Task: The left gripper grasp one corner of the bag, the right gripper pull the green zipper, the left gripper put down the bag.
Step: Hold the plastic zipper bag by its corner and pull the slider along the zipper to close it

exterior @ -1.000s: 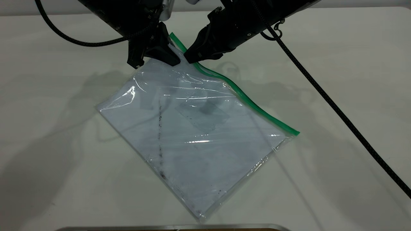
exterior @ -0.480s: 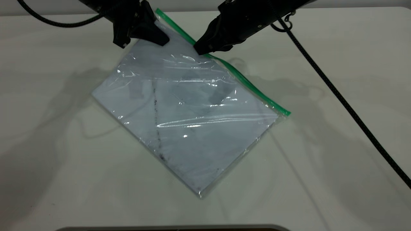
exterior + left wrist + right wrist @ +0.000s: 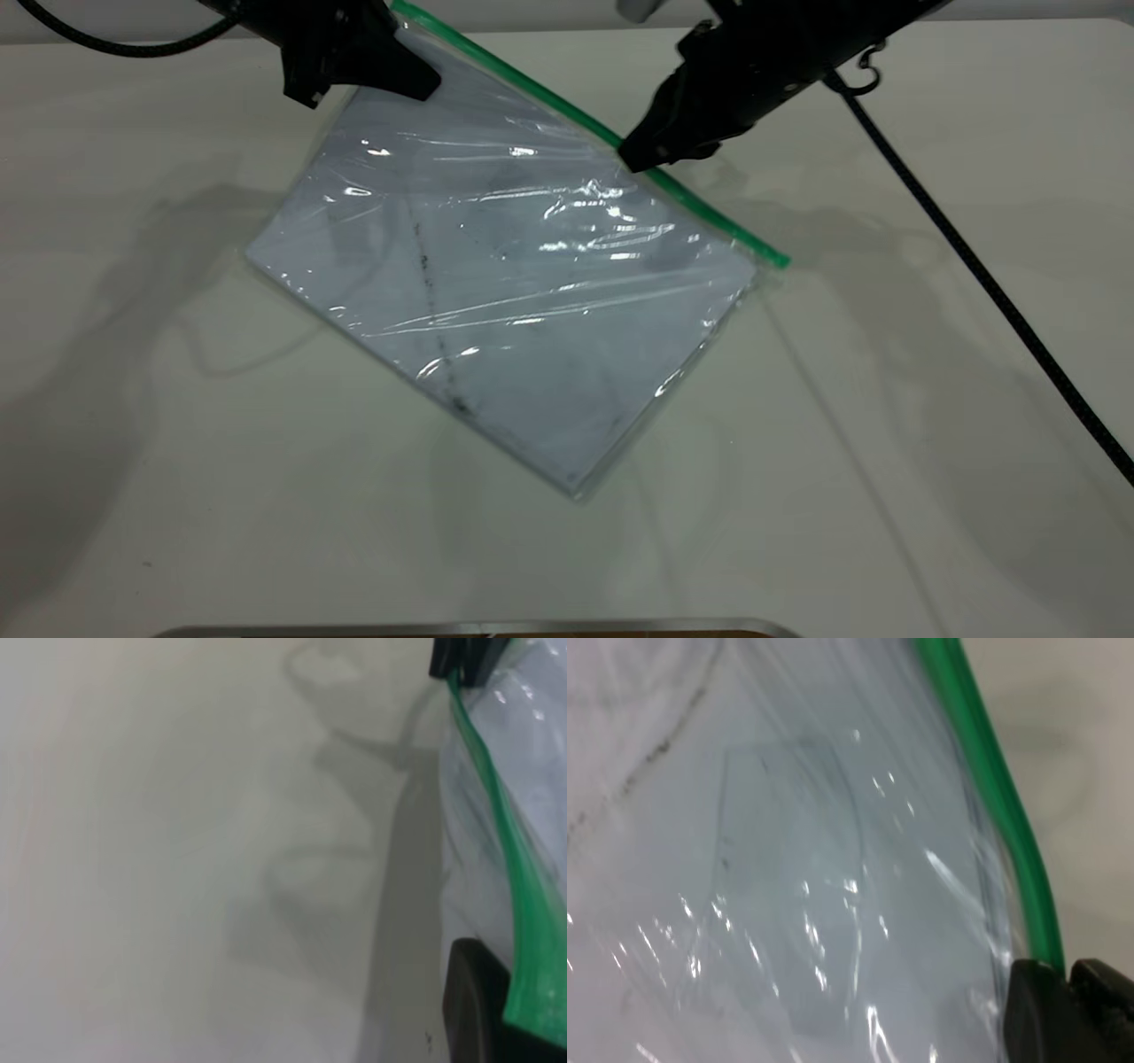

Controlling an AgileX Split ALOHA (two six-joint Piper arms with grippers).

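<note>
Nearest your exterior camera you have the metal rim of a tray, then the bare white table (image 3: 886, 496), and on it rests the low corner of the bag (image 3: 523, 292), a clear plastic document pouch with white paper inside and a dark smudge line running diagonally across it. From that corner the pouch slopes upward and away, its film wrinkled and glinting. Along its far long edge you can follow the green zipper (image 3: 673, 189) as a thin bright strip from the right-hand corner up toward the top of the view. Partway along that strip sits your right gripper (image 3: 640, 158), its fingers pinched together on the zipper; the right wrist view shows the black fingertips (image 3: 1045, 1010) closed right at the green band (image 3: 992, 788). Farthest back, your left gripper (image 3: 390, 75) holds the raised far corner of the pouch, and the left wrist view shows a black finger (image 3: 474, 1010) clamped beside the green strip (image 3: 523, 930).
</note>
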